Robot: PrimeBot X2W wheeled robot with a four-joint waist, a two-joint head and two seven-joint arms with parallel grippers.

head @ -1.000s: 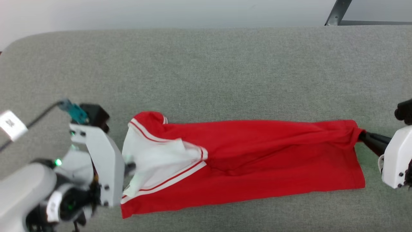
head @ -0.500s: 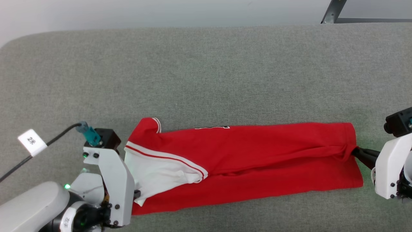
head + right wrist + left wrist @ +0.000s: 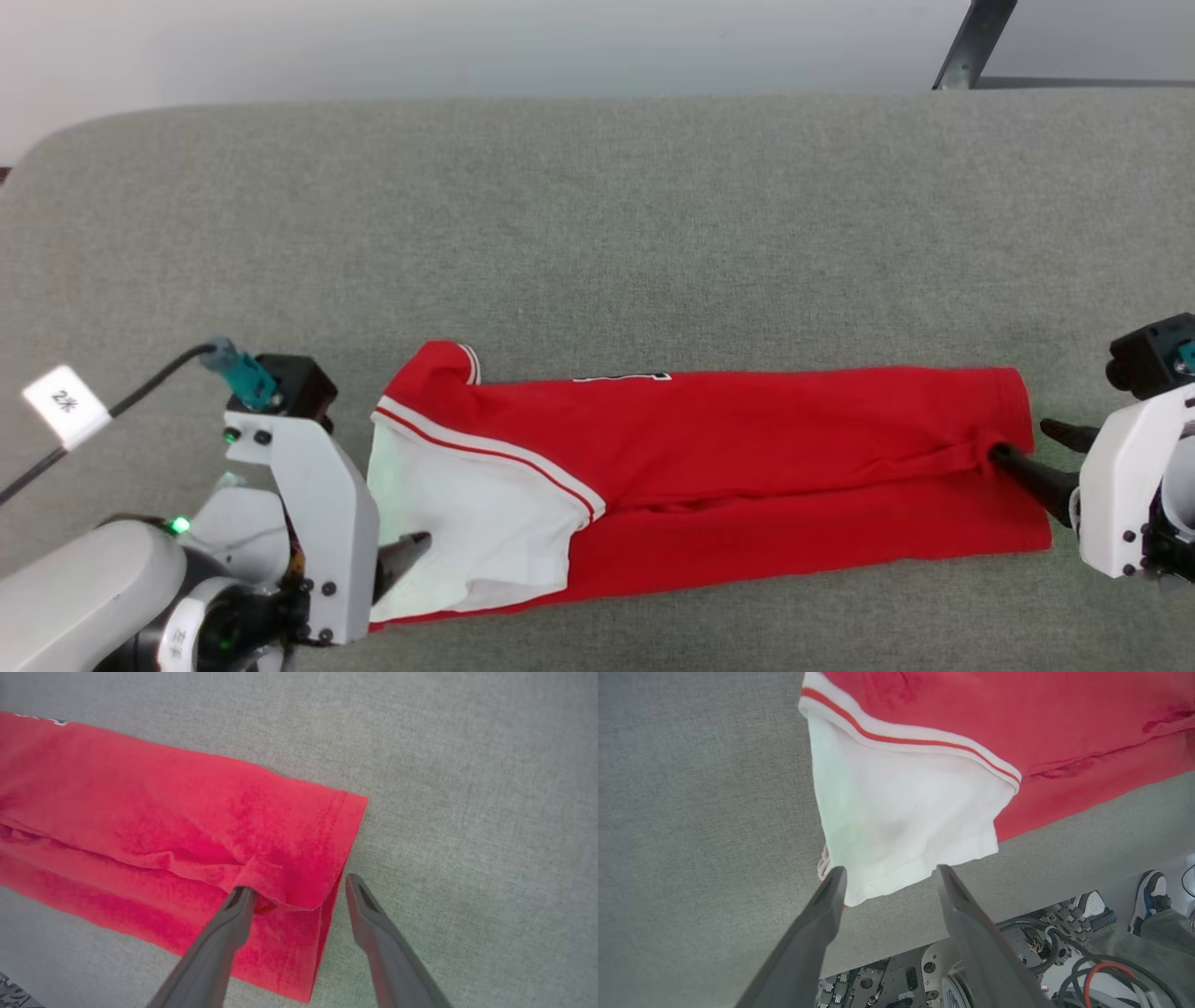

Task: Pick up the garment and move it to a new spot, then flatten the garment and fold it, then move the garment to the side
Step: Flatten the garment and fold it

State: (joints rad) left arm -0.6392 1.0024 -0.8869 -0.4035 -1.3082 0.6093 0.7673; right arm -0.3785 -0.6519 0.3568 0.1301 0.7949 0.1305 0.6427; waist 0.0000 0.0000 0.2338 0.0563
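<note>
The garment [image 3: 747, 467] lies folded lengthwise on the counter [image 3: 597, 233] at 6 o'clock, its print [image 3: 621, 376] mostly hidden. The left claw [image 3: 891, 870] gapes at the white sleeve [image 3: 901, 826], 8 o'clock. The right claw [image 3: 298, 884] gapes at 4 o'clock, 1 fingertip at a fold by the hem [image 3: 343, 830].

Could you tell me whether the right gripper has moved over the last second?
Yes. Against the metal leg, the right gripper has come slightly nearer the robot, and it has opened at the hem of the garment.

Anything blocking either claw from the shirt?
Nothing visible. The left claw is open at the white sleeve of the shirt; the right claw is open at the hem, one finger touching a fold.
</note>
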